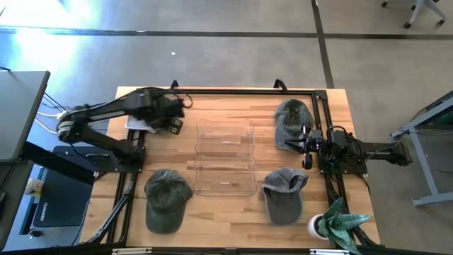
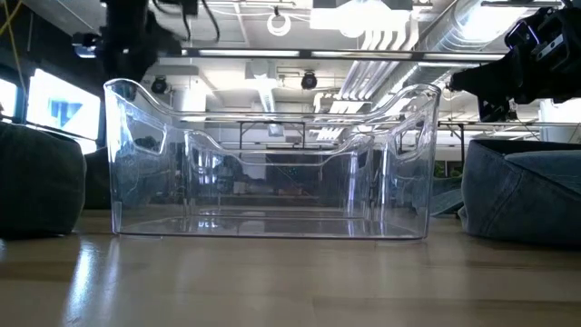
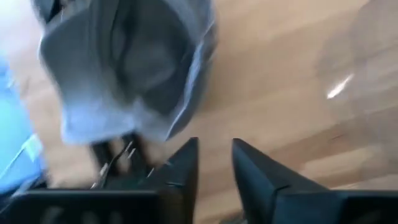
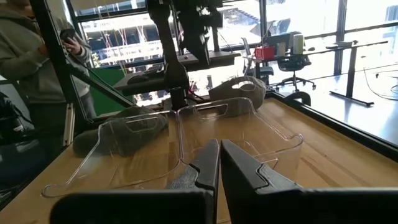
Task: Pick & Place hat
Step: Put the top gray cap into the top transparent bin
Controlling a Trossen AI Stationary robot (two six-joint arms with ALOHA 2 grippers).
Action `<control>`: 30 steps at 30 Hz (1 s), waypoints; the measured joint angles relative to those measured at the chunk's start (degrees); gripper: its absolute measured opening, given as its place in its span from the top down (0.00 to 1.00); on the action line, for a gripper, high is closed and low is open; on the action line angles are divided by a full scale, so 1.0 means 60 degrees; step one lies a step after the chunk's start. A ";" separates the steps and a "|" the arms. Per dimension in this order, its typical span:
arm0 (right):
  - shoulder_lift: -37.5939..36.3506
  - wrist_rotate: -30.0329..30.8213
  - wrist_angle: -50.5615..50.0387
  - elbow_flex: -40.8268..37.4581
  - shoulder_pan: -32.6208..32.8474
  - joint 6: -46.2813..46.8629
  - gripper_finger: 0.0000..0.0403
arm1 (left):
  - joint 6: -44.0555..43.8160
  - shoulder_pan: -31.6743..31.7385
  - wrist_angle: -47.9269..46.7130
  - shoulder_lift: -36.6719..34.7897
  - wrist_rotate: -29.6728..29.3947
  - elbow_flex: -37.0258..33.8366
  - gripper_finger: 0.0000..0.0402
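Several hats lie on the wooden table. A pale grey hat (image 1: 139, 125) (image 3: 124, 62) rests near the far left corner, partly under my left arm. A dark green hat (image 1: 167, 198) lies at the near left, a grey one (image 1: 284, 195) at the near right, and a grey-green one (image 1: 294, 120) at the far right. My left gripper (image 1: 173, 120) (image 3: 214, 165) hovers just right of the pale grey hat, fingers a little apart, holding nothing. My right gripper (image 1: 306, 145) (image 4: 219, 158) waits at the table's right side, shut and empty.
Two clear plastic bins (image 1: 225, 136) (image 1: 225, 177) stand in the table's middle, between the hats; the near one fills the low view (image 2: 272, 163). A potted plant (image 1: 336, 223) sits at the near right corner. A person (image 4: 25, 50) stands beyond the table's near left corner.
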 joint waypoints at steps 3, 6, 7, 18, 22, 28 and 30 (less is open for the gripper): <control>0.0000 0.0003 0.0009 0.0000 0.0003 0.0002 0.97 | 0.0568 0.0486 -0.0364 0.0543 0.0424 -0.0299 0.58; 0.0000 0.0006 0.0019 0.0000 0.0003 0.0000 0.97 | 0.1111 0.0965 -0.0312 0.0907 0.0545 -0.0803 0.43; 0.0000 0.0008 0.0019 0.0000 -0.0001 0.0000 0.97 | 0.1240 0.1108 -0.0296 0.0972 0.0513 -0.0946 0.39; 0.0000 0.0008 0.0037 0.0000 0.0003 0.0001 0.97 | 0.3238 0.2192 0.2600 0.1308 -0.0071 -0.2576 0.32; 0.0000 0.0008 0.0040 0.0000 0.0002 0.0000 0.97 | 0.3673 0.2523 0.3507 0.1328 0.0187 -0.3210 0.41; 0.0000 0.0008 0.0048 0.0000 0.0000 0.0001 0.97 | 0.4698 0.2674 0.4362 0.1330 0.1129 -0.3888 0.62; 0.0000 0.0006 0.0048 0.0000 0.0003 0.0000 0.97 | 0.5324 0.2668 0.4411 0.1330 0.1651 -0.3930 0.71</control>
